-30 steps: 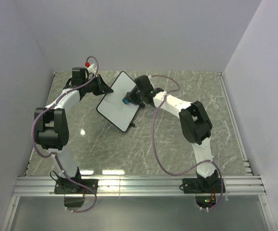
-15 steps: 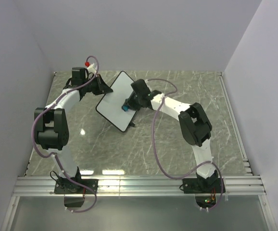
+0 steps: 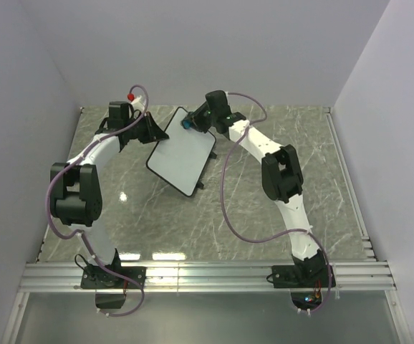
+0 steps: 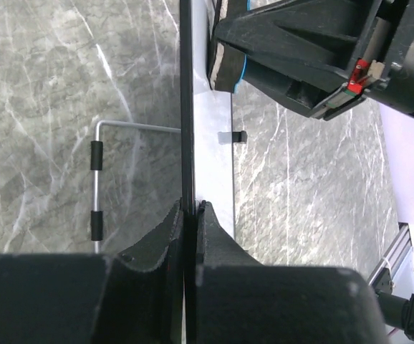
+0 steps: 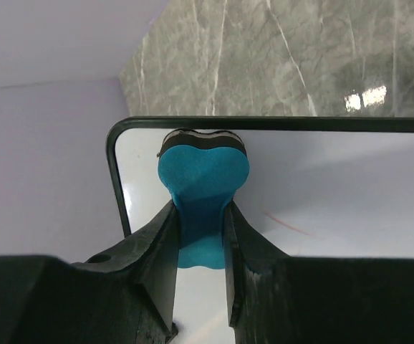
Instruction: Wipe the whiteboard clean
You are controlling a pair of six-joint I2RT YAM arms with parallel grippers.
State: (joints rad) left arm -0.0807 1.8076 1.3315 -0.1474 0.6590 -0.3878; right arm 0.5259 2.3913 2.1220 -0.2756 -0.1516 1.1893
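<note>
Top camera high, far, looking down; left wrist close, edge-on to whiteboard (image 4: 187, 107); right wrist faces same board.

The whiteboard (image 3: 182, 161), white with rounded corners and a thin black frame, stands tilted up at the rear of the table (image 3: 264, 215), left of centre; a faint red stroke shows on its face.

The grey, white-veined marble-patterned table (image 3: 157, 222) bears a tilted white black-framed rectangular whiteboard (image 3: 182, 154), its lower edge near the surface.
</note>
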